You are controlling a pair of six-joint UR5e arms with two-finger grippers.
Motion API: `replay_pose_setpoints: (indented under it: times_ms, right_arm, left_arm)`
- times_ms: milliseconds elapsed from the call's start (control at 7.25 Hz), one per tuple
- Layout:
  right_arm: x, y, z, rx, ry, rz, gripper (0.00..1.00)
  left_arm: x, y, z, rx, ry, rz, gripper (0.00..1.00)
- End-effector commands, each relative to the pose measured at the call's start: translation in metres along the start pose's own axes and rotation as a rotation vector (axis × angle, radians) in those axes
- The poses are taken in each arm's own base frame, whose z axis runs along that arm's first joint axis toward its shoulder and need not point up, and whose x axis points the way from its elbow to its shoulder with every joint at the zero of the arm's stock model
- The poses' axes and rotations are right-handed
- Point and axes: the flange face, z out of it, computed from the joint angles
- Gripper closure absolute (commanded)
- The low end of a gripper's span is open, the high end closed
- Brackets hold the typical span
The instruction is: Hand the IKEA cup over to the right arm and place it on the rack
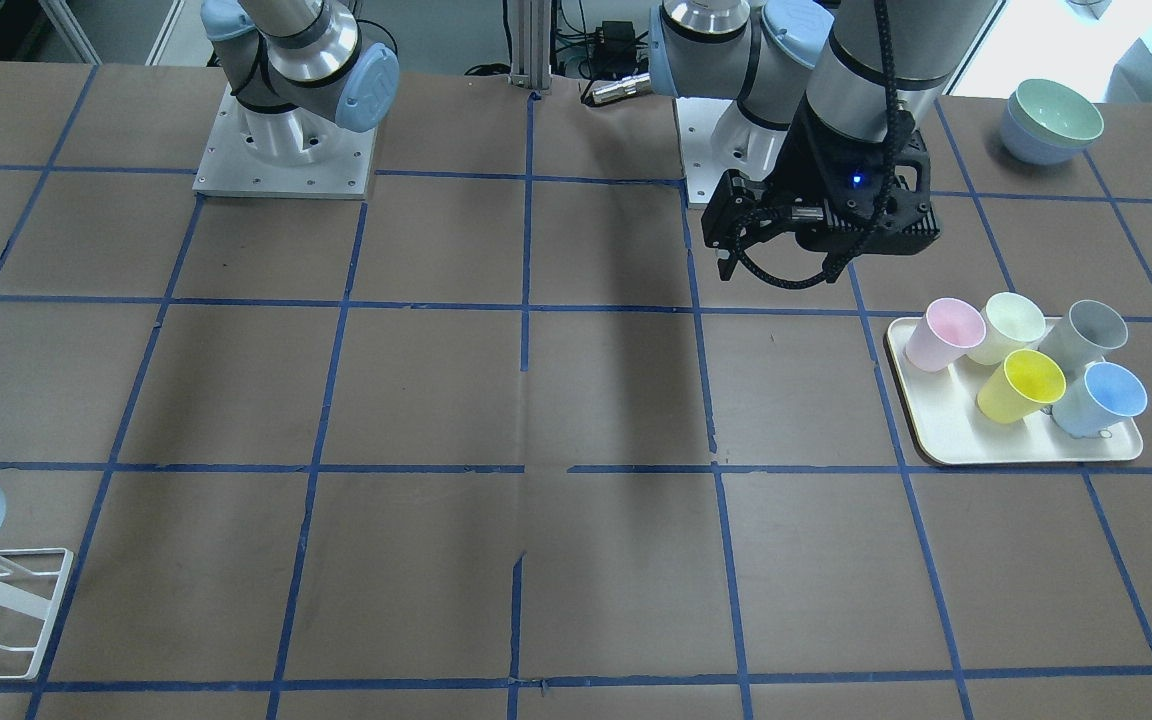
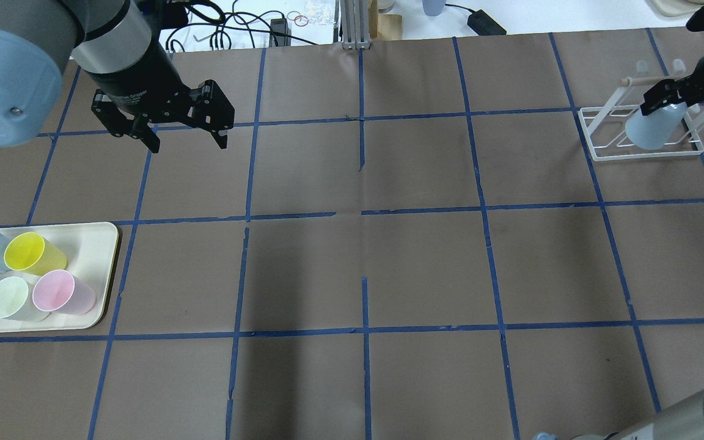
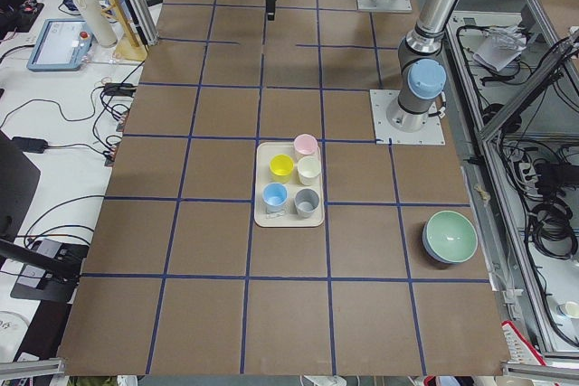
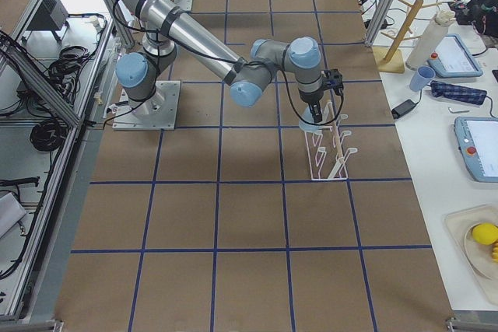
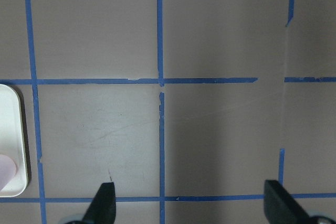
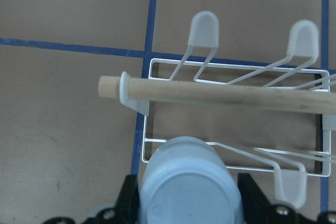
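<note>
Right wrist view: right claw (image 6: 189, 204) holds the cup (image 6: 186, 174) upside down, right over the rack (image 6: 220, 94)'s near rods; left claw (image 2: 187, 145) hangs open.

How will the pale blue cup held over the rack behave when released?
Probably light: the right gripper holds the pale blue cup upside down by its sides. Its smooth tapered wall may slip. On the rack's thin rods it could tilt.
</note>
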Motion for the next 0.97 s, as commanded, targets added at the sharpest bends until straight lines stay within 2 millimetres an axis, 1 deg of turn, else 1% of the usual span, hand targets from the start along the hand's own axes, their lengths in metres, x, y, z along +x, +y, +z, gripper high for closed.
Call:
replay_pose_setpoints:
  times_ms: [0,276,414,552,690,828]
  right_arm:
    - [0.001,0.001,0.007,-0.012,-0.002,0.002,0.13]
    - [0.001,0.001,0.003,-0.01,0.005,0.001,0.0]
    - [-0.002,0.003,0.001,-0.029,-0.005,0.005,0.0]
    - [-0.009,0.005,-0.008,-0.066,-0.029,0.008,0.0]
    - [-0.024,0.012,-0.042,-0.097,-0.051,0.041,0.0]
    - [-0.045,0.024,-0.085,-0.122,-0.063,0.133,0.0]
  left_arm:
    - [0.0,0.0,0.0,-0.001,0.0,-0.001,0.0]
    - [0.0,0.0,0.0,-0.001,0.0,-0.001,0.0]
    - [0.0,0.0,0.0,-0.001,0.0,-0.001,0.0]
    - [-0.001,0.0,-0.001,0.002,0.001,-0.002,0.0]
    - [-0.001,0.0,-0.001,0.002,0.002,-0.002,0.0]
    - [-0.001,0.0,-0.001,0.0,0.001,-0.002,0.0]
